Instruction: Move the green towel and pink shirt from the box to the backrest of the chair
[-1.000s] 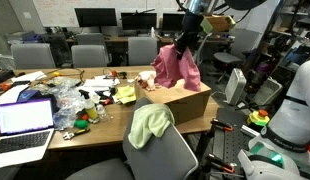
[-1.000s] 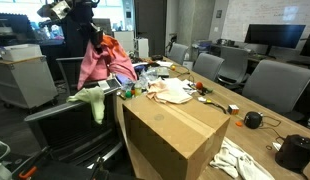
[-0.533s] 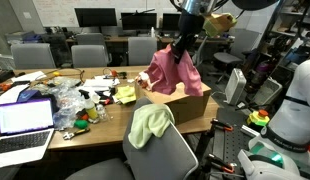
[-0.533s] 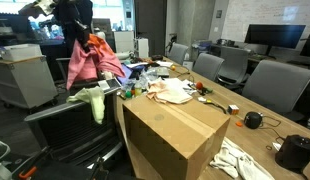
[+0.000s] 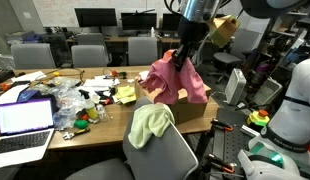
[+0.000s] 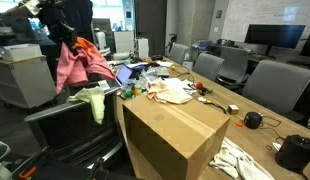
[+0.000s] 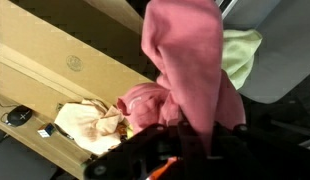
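The pink shirt (image 5: 174,80) hangs from my gripper (image 5: 181,52), which is shut on its top. It is lifted clear of the cardboard box (image 5: 192,108) and hangs beside the grey chair (image 5: 160,150). The green towel (image 5: 150,124) is draped over the chair's backrest. In an exterior view the shirt (image 6: 75,66) hangs above the towel (image 6: 94,102) and the chair (image 6: 60,125), left of the box (image 6: 173,135). In the wrist view the shirt (image 7: 185,70) falls from between my jaws (image 7: 193,130), with the towel (image 7: 240,55) behind it and the box (image 7: 65,65) to the left.
A cluttered wooden table (image 5: 65,128) holds a laptop (image 5: 25,122), plastic bags and small items. A cream cloth (image 7: 85,122) lies by the box. Office chairs and monitors stand behind. A white robot body (image 5: 293,110) stands at the side.
My gripper has carried the pink shirt away from the box, towards the chair's backrest. The green towel has not moved.
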Controlling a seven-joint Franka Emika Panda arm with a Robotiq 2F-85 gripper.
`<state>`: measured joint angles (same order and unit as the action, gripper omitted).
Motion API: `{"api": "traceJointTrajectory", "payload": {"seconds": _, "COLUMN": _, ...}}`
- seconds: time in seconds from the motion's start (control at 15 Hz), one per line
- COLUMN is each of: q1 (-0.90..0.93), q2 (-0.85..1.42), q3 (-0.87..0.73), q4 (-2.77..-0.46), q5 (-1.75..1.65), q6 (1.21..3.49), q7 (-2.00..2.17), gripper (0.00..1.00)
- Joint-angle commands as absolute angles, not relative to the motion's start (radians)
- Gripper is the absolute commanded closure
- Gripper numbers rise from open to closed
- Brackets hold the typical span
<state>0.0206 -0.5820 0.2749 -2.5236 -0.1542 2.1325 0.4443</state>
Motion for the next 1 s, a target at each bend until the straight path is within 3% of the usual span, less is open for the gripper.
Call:
{"api": "traceJointTrajectory", "payload": {"seconds": 0.0, "q1": 0.048, "q2": -0.588, "q3": 0.308, "q4": -2.515, "q5": -0.187, "q6": 2.096, "q7": 0.431, "gripper": 0.99}}
{"api": "traceJointTrajectory", "payload": {"seconds": 0.93, "q1": 0.134, "q2": -0.556, "q3": 0.435, "q4": -2.491, "q5": -0.352, "q6": 2.016, "q7": 0.416, "gripper": 0.99}}
